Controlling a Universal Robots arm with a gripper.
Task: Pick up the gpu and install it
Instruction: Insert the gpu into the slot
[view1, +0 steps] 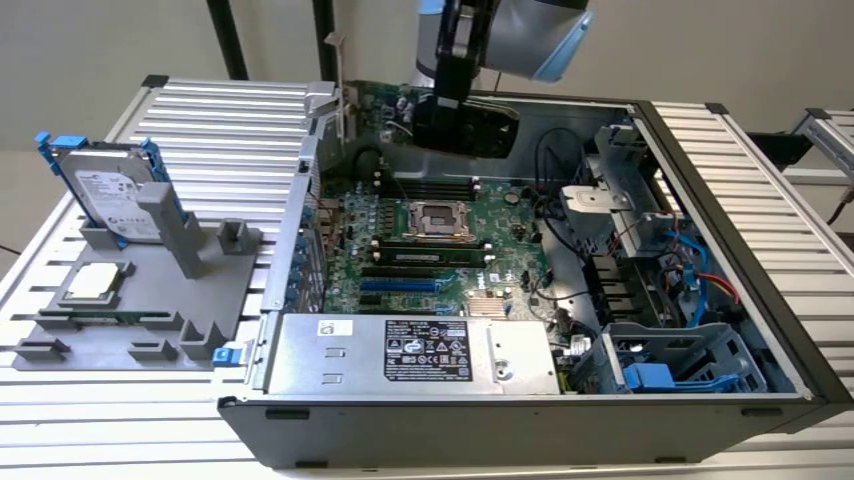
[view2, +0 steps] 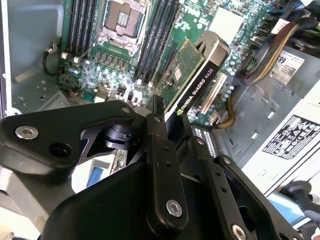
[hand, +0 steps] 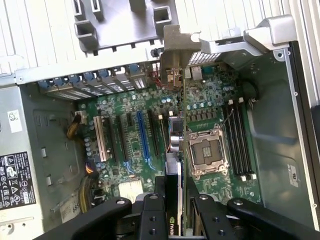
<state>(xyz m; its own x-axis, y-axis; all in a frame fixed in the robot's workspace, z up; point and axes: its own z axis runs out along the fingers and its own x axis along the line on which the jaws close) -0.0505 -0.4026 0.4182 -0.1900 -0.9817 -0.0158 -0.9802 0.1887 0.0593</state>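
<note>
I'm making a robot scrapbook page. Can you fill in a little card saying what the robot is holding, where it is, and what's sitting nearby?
Gripper: shut on the gpu
Gpu position: held in the air over the motherboard, tilted, apparently not in a slot
Computer case: lying open, insides showing
Processor socket: empty
Hard drive: outside the case, standing upright in a grey holder
Processor chip: lying flat on the same holder

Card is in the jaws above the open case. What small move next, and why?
Probably a short descent, I'd judge: the gripper holds the gpu above the motherboard, clear of the expansion slots, so it is not yet seated.
</note>
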